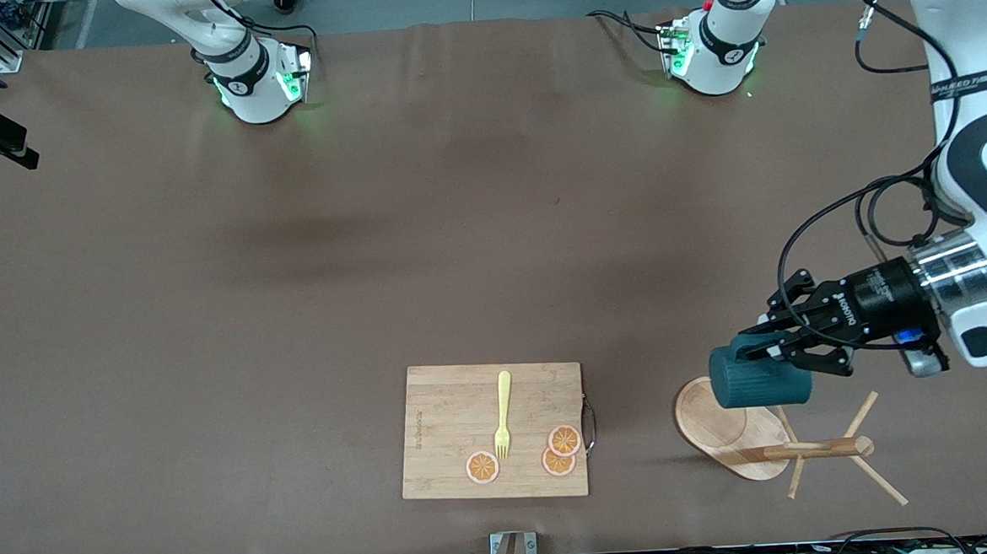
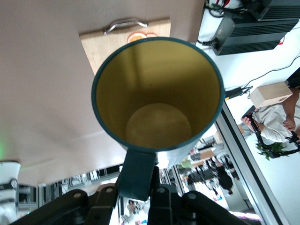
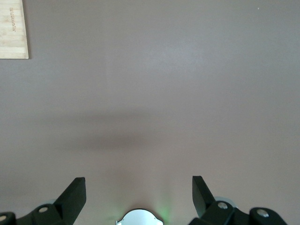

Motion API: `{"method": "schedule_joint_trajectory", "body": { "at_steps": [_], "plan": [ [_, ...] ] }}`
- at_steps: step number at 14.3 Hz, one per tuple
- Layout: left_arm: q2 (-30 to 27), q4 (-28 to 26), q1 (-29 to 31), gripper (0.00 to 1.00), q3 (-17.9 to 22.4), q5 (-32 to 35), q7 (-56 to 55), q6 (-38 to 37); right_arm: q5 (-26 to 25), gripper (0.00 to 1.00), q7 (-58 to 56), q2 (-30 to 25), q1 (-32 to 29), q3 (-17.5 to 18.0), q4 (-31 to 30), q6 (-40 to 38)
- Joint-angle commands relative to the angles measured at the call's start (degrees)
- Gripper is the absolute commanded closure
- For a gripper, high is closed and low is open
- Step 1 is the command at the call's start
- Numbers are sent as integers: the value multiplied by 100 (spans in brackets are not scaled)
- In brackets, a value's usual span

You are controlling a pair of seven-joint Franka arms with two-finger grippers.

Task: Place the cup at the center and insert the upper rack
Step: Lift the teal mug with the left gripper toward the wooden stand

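The cup [image 1: 759, 379] lies on its side in the air over the oval base of the upper rack [image 1: 726, 434], my left jaws [image 1: 772, 348] pinching it by its squarish handle; in my left wrist view its mustard inside gapes at me. I judge this to be the first step, carrying the cup to the centre. The next move calls for swinging it toward the middle of the worktop [image 1: 374, 258], turning it upright and setting it down clear of the cutting board [image 1: 493, 430] with its fork [image 1: 502, 416] and orange slices [image 1: 562, 449]. The rack stands upright, untouched. My right jaws [image 3: 138, 194] hang spread and empty over bare worktop, waiting.
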Motion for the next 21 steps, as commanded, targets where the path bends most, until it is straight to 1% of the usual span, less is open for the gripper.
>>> {"method": "schedule_joint_trajectory", "body": {
  "at_steps": [1,2,5,10,13,21],
  "plan": [
    [302,60,152,100,-46,-892,194,-329,9,0,57,-160,44,18,-200,105],
    [372,60,160,100,-46,-1009,212,-339,9,0,57,-160,62,18,-199,123],
    [549,113,169,100,-28,-1001,624,-348,18,0,57,-160,71,18,-200,114],
    [741,191,494,100,-37,-1019,766,-348,9,0,48,-160,53,9,-208,97],
    [909,253,512,100,-37,-1036,958,-339,9,0,48,-160,53,9,-208,88],
    [1006,350,600,100,-28,-1028,1029,-339,9,0,31,-160,62,1,-208,105]
  ]
}}
